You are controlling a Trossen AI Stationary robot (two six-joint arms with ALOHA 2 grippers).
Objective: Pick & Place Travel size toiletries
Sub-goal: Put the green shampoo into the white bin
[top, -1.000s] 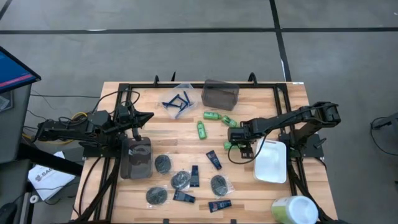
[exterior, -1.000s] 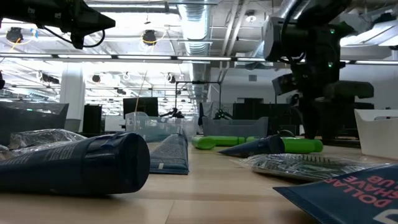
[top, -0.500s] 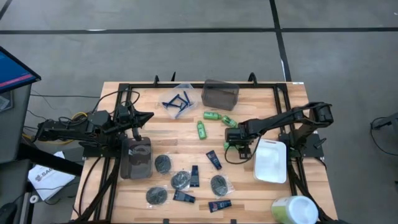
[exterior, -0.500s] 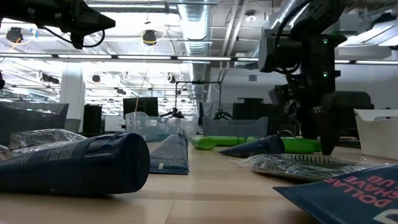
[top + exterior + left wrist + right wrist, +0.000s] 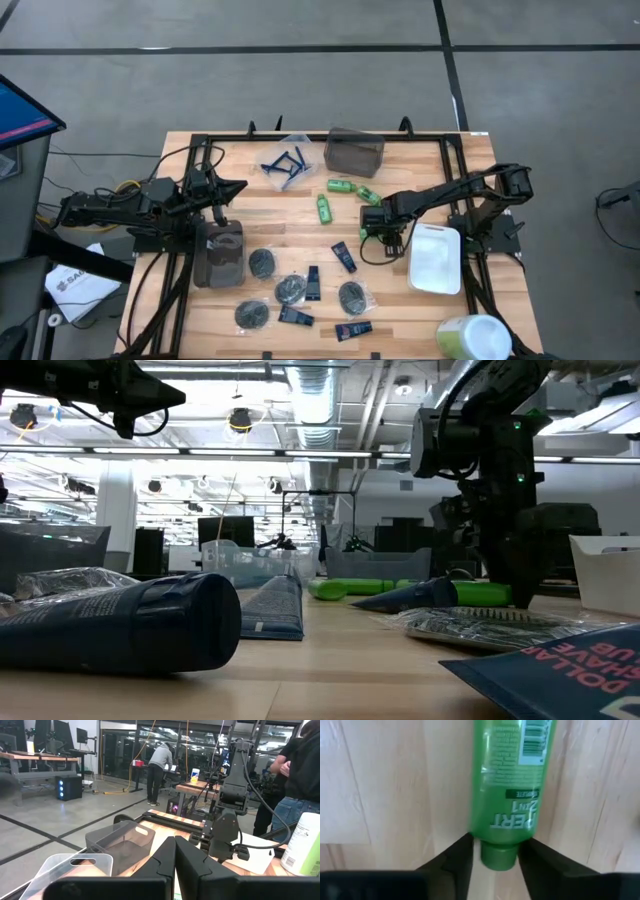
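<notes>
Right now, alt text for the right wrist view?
A bright green plastic mini bottle lies on the pale wooden table, its green cap end sitting between the two dark fingers of the right gripper. The fingers flank the cap closely on both sides; whether they press it is not clear. Printed label text runs along the bottle.

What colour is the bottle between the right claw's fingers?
Bright green bottle, cap included, with white lettering; the right wrist view shows it best.
</notes>
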